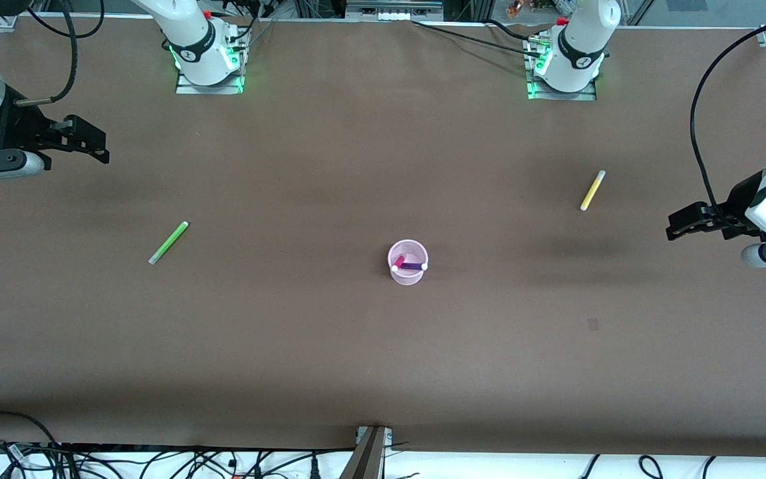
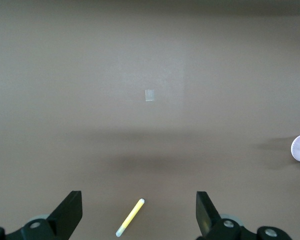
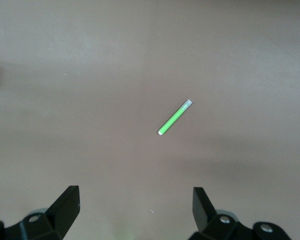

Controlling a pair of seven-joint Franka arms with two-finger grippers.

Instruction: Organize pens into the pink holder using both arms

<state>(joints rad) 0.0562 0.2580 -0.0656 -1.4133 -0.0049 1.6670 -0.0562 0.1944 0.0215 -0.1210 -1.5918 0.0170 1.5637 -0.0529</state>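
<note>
The pink holder (image 1: pixel 408 262) stands upright mid-table with a magenta pen (image 1: pixel 399 263) and a dark purple pen (image 1: pixel 413 266) leaning inside it. A light green pen (image 1: pixel 169 242) (image 3: pixel 174 117) lies flat toward the right arm's end. A yellow pen (image 1: pixel 592 190) (image 2: pixel 130 217) lies flat toward the left arm's end. My right gripper (image 1: pixel 94 140) (image 3: pixel 135 207) hangs open and empty above the table's edge at its end. My left gripper (image 1: pixel 679 225) (image 2: pixel 139 212) hangs open and empty at the other end; in its wrist view the yellow pen shows between the fingers, well below them.
A small pale patch (image 1: pixel 592 324) (image 2: pixel 149 95) marks the brown table nearer the front camera than the yellow pen. The arm bases (image 1: pixel 210 60) (image 1: pixel 566 63) stand along the table's edge farthest from the camera. Cables lie along the nearest edge.
</note>
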